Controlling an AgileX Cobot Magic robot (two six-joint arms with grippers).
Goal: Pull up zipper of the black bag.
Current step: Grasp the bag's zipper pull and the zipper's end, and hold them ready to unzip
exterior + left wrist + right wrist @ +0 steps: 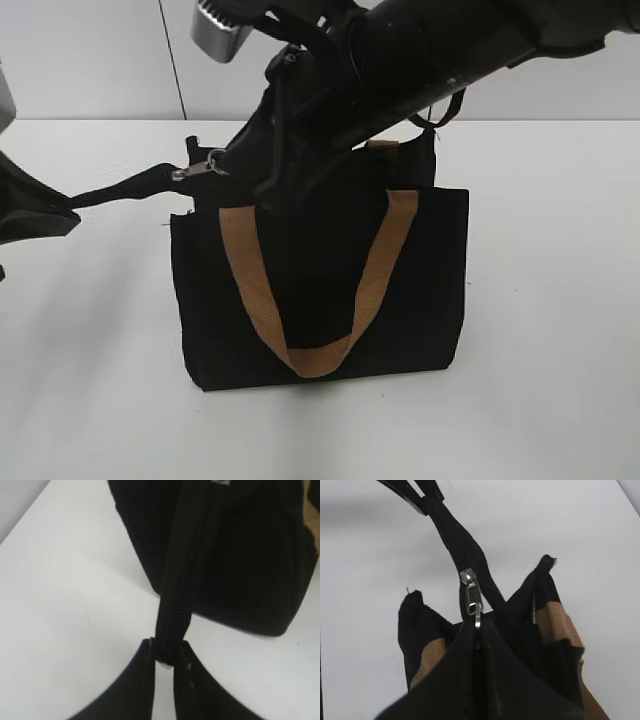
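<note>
The black bag [320,290] stands upright on the white table with a tan handle [310,300] hanging down its front. The zipper [200,168] is a silver pull at the bag's upper left corner. My right gripper [477,630] is shut on the pull tab of the zipper [471,594], reaching in from the upper right [245,165]. My left gripper [167,652] is shut on the loose end of the black zip tape [185,585] and holds it stretched out to the left of the bag [60,205]. The bag also shows in the left wrist view [240,555].
The white table [90,380] spreads on all sides of the bag, with a pale wall behind. The right arm's dark body [420,50] crosses above the bag. The left jaws [412,495] show at the top of the right wrist view.
</note>
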